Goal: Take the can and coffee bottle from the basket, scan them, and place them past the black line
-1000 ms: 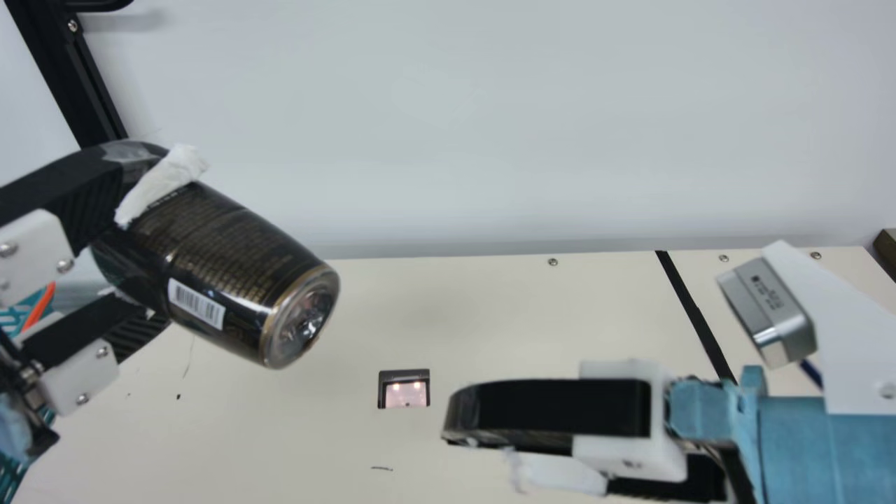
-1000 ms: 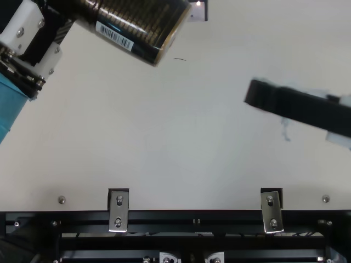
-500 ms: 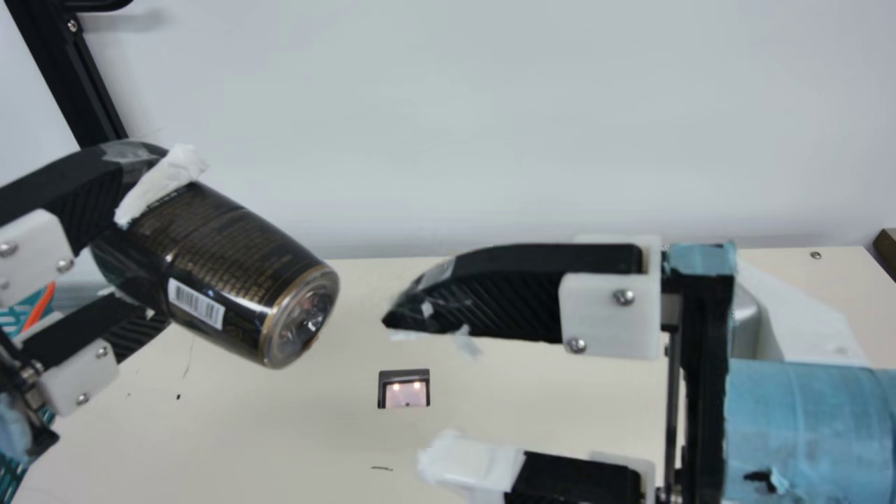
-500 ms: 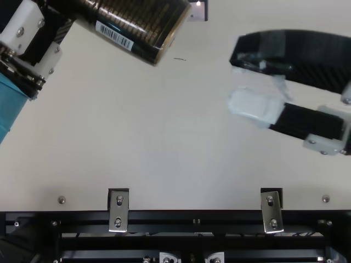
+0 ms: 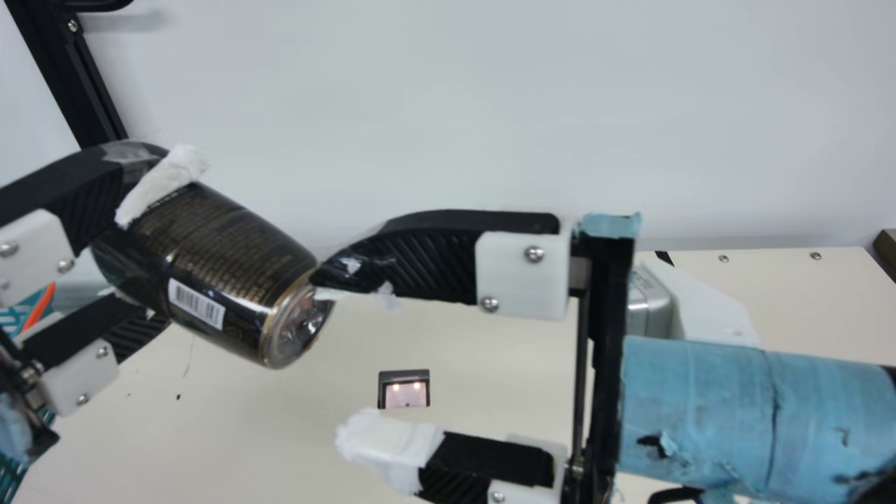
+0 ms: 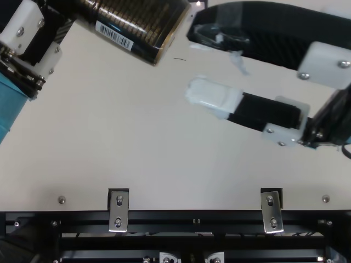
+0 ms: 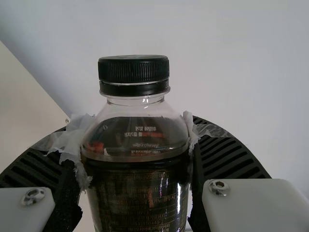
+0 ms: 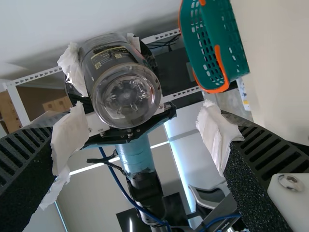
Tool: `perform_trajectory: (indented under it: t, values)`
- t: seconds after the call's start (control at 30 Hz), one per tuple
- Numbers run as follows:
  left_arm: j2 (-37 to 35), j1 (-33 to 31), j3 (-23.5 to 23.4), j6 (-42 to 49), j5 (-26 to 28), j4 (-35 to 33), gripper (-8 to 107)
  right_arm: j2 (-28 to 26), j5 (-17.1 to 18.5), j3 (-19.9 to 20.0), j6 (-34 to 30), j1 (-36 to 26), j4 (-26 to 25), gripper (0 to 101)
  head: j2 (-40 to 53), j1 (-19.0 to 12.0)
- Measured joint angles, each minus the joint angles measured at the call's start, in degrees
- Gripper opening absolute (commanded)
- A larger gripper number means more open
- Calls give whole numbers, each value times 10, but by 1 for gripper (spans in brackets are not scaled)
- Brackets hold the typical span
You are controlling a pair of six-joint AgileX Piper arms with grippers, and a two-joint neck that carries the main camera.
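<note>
Gripper of the right arm (image 5: 329, 357): set wide, nothing clasped, close to the right of the coffee bottle (image 5: 224, 273), which the left gripper (image 5: 157, 241) grips and holds tilted above the left side of the table (image 5: 280, 434). Expect moderate weight from the liquid, with smooth, slippery plastic walls that may yield slightly. Take hold squarely around the lower body, using moderate pressure, and keep the barcode (image 5: 197, 304) uncovered for scanning.
</note>
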Motion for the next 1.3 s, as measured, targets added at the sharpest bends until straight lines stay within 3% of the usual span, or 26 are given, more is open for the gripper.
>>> perform_trajectory:
  t: [0.3,0.57,0.83,1.03,1.3]
  values:
    - [0,0,0,0,0,0,10,21,-32,-9,-25,37,36,101,0,0]
    - [0,0,0,0,0,0,10,47,-45,-14,-99,57,79,101,0,0]
    - [0,0,0,0,0,0,10,75,-4,-16,-191,56,147,101,0,0]
    - [0,0,0,0,0,0,10,95,29,-26,-219,48,147,101,0,0]
    - [0,0,0,0,0,0,10,121,41,-34,-239,56,148,101,0,3]
